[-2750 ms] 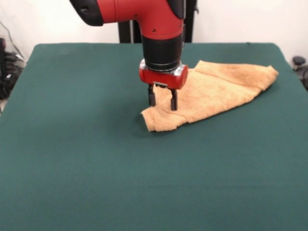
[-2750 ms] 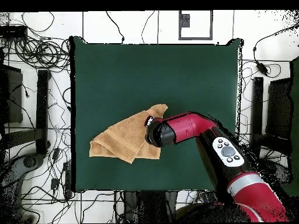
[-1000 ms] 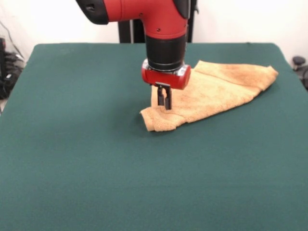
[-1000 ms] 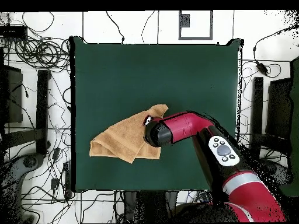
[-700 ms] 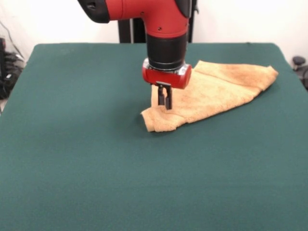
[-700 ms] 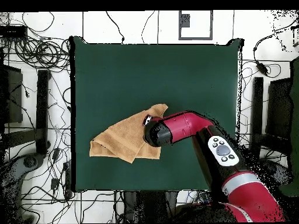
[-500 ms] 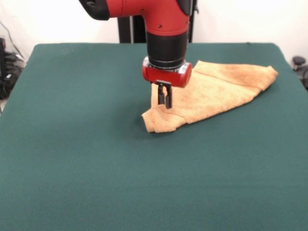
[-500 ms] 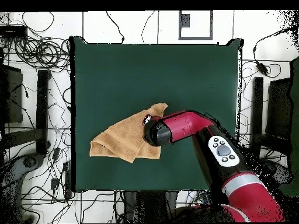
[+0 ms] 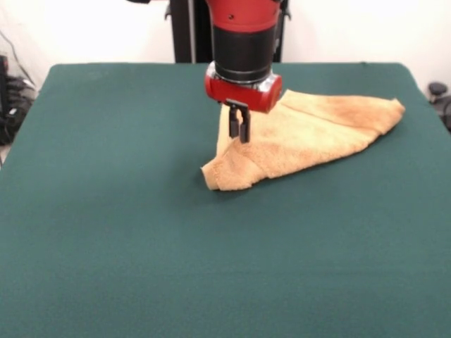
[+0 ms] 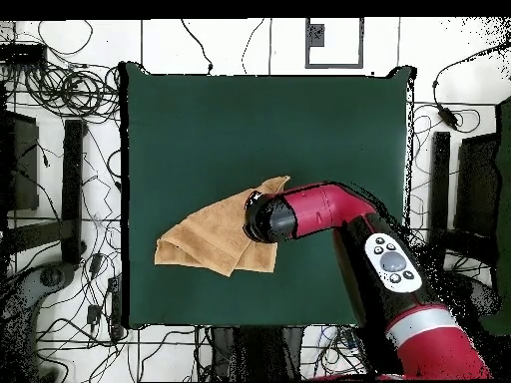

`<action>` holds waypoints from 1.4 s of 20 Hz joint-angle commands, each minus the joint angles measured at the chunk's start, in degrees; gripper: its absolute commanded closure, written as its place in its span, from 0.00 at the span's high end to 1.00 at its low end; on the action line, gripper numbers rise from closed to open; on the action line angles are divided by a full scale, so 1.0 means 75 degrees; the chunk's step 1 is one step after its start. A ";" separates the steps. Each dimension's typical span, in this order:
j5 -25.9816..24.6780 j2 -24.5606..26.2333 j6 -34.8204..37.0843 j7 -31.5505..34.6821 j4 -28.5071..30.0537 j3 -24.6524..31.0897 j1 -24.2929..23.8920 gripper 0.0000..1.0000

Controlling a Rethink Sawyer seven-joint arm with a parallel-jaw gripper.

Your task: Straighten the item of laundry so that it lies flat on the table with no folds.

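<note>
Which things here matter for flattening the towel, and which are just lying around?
Part of the job:
towel, folded and rumpled
green table
gripper, shut on a pinch of the towel

Just lying about:
cables on the floor around the table

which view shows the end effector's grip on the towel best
The front view: the end effector is shut on a raised pinch of the towel, seen side-on. In the overhead view the arm's wrist hides the end effector, leaving only the towel spread beside it.

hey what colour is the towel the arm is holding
The towel is tan-orange, plain as far as it shows; clearest in the front view.
</note>
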 commanded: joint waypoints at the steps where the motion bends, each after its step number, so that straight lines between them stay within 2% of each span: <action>1: 0.0510 -0.0297 0.1172 -0.1588 0.0108 0.0615 -0.0103 0.00; 17: 0.1263 -0.0490 0.2528 -0.1323 -0.0184 0.0533 0.0147 0.00; 28: 0.1500 -0.0515 0.3639 -0.1156 -0.0581 0.0381 0.0465 0.00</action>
